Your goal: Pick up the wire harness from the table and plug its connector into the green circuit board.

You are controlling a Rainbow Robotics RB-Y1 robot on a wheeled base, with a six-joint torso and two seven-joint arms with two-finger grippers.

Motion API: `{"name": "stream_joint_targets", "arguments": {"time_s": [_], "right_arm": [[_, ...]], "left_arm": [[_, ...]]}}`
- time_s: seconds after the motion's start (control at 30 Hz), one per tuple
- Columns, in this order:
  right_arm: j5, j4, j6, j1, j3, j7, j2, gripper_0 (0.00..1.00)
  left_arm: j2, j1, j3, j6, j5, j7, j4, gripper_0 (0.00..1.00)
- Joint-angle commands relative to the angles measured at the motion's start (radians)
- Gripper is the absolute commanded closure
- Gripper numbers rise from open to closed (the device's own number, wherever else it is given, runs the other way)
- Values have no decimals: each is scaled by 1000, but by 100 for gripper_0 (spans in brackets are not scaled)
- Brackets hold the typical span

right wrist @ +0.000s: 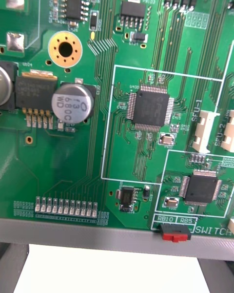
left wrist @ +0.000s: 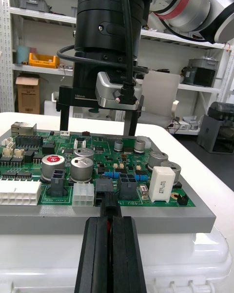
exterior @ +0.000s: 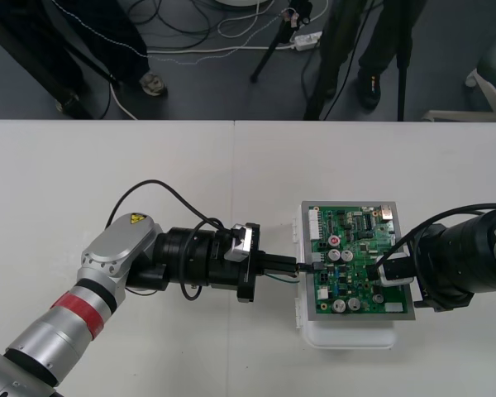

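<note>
The left gripper (exterior: 294, 266) clamps the plug (left wrist: 105, 188) of the wire harness (exterior: 279, 279) just beyond its fingertips at the green circuit board's (exterior: 355, 240) edge, likely to push it straight in, while the right gripper (exterior: 388, 273), fingers spread wide and empty, seems to brace the board.

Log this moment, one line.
left hand: shut on wire harness's small black plug, at green circuit board edge | right hand: open, down at board's right edge
</note>
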Motion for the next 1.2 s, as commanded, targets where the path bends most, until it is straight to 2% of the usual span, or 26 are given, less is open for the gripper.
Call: {"name": "stream_joint_targets", "arguments": {"time_s": [0.03,1.2], "right_arm": [[-12,-8,-6,-27,15,-46,-16,0],[-18,-8,-6,-27,17,-44,-16,0]], "left_arm": [[-31,-41,-24,32,18,-15,-8,100],[-44,-43,-38,32,24,-35,-12,100]]}}
